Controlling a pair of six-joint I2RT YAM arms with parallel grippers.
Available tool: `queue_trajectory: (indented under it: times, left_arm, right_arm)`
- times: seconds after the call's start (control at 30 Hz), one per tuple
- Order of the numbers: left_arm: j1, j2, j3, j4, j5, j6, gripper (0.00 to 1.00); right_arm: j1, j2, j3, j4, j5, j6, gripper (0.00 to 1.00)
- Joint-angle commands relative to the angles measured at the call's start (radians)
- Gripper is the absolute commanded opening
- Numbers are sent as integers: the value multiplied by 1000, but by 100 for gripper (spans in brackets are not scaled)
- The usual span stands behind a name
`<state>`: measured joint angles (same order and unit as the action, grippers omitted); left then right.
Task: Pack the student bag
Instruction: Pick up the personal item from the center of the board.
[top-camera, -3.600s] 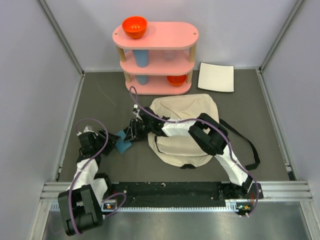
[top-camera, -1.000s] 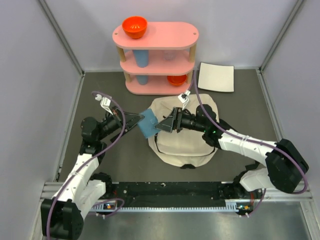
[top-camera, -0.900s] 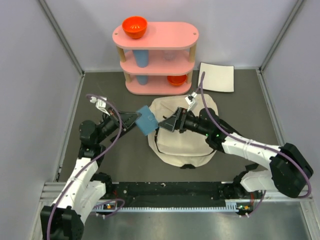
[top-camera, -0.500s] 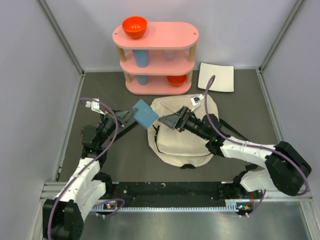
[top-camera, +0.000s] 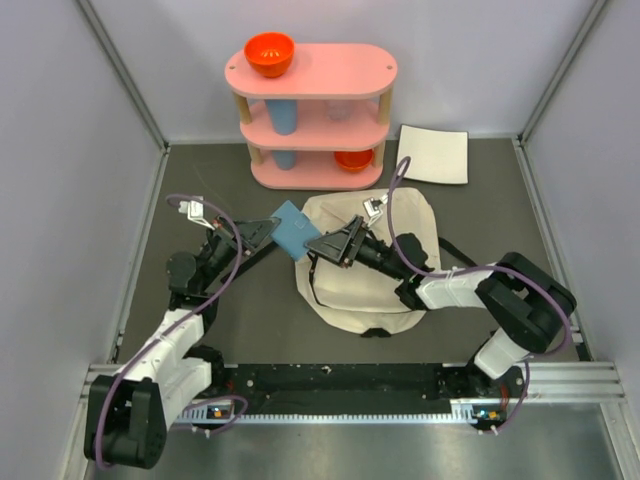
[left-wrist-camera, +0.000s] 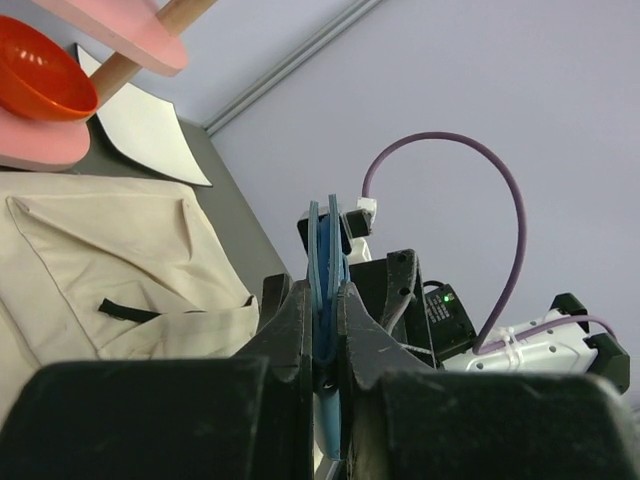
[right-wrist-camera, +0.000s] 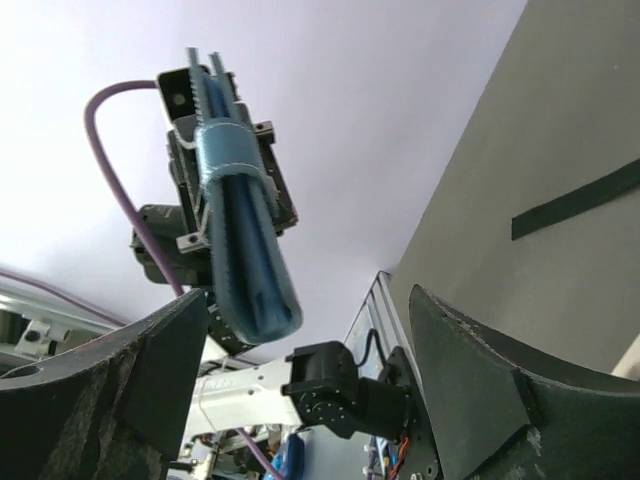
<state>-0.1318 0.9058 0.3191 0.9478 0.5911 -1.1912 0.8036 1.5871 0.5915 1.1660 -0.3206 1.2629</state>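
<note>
Whereas a few seconds ago the flat blue fabric pouch (top-camera: 293, 228) was lying low on the dark grey table (top-camera: 200, 180) off the bag's left side, it is now hanging in the air. It is sitting just over the far-left corner of the large cream fabric student bag (top-camera: 350, 300). The left gripper (top-camera: 268, 232) is pinching the pouch tight by one edge, its fingers closed flat on both faces. The right arm, which had been reaching right across the bag, is now keeping the right gripper (top-camera: 322, 243) over the bag. That gripper is sitting closer to the pouch than half a second ago, its jaws spread wide and holding nothing. The bag is lying flat mid-table where it was, between the near edge and the pink three-tier shelf (top-camera: 312, 120) at the far edge.
</note>
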Motion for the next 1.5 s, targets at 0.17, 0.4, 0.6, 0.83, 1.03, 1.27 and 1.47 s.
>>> queue_trajectory:
  times: [0.17, 0.4, 0.6, 0.83, 1.03, 1.27, 1.47]
  left_arm:
    - [-25, 54, -11, 126, 29, -21, 0]
    - [-45, 87, -5, 144, 27, -21, 0]
    - [-51, 82, 11, 97, 42, 14, 24]
    - [-51, -1, 158, -372, 33, 298, 92]
    - [-72, 71, 371, -757, -31, 582, 98]
    - [-258, 249, 604, -1029, -230, 793, 98]
    - [-382, 430, 820, -1170, -333, 892, 99]
  right_arm:
    - [12, -7, 50, 149, -15, 10, 63]
    - [14, -12, 59, 136, -26, 7, 40]
    - [14, -58, 48, 100, -17, -23, 0]
    - [12, -412, 11, -646, 314, -267, 0]
    - [-61, -725, 33, -1144, 676, -370, 0]
    - [-158, -943, -34, -1347, 790, -370, 0]
    - [-159, -1024, -15, -1442, 867, -370, 0]
